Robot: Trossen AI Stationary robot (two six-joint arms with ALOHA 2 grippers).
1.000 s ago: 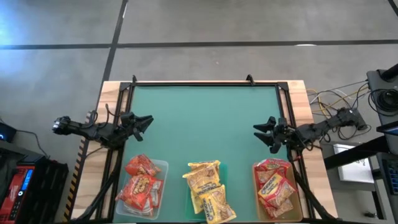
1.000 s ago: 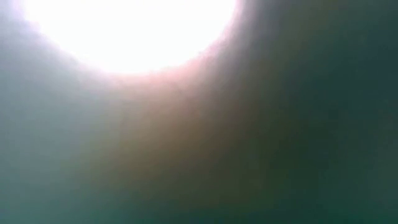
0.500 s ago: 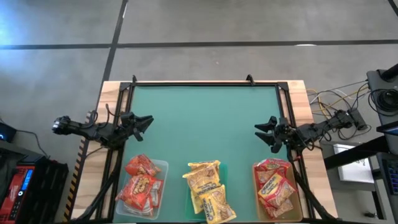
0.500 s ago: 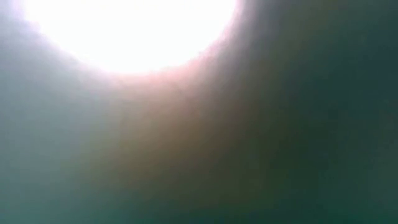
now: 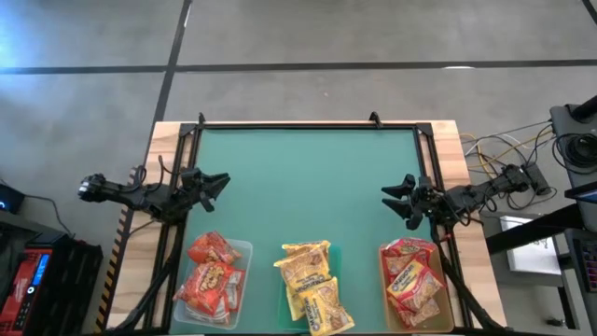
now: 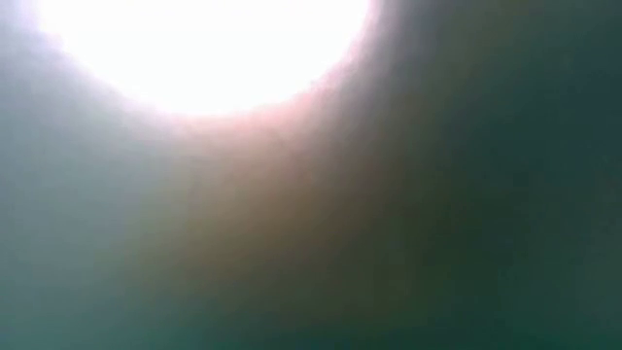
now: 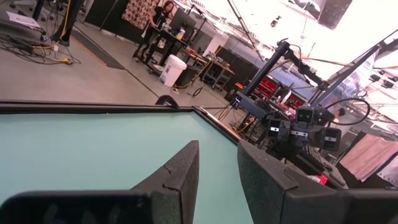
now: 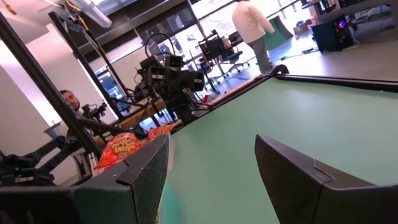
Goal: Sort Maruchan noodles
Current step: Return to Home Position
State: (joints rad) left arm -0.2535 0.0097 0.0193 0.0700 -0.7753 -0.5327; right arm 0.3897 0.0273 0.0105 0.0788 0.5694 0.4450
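Your Maruchan noodles [image 5: 300, 269] all lie in three trays along the near edge of the table [image 5: 308, 168]: red packets [image 5: 213, 276] in the left tray [image 5: 245, 250], yellow packets [image 5: 315, 297] in the middle, red-orange packets [image 5: 412, 282] on the right. None has shifted since a second ago. Your left gripper [image 5: 219, 184] hangs at the table's left edge, fingers slightly parted and empty, unmoved. Your right gripper [image 5: 392, 199] hangs at the right edge, fingers about half open and empty. That arm has drawn back very slightly.
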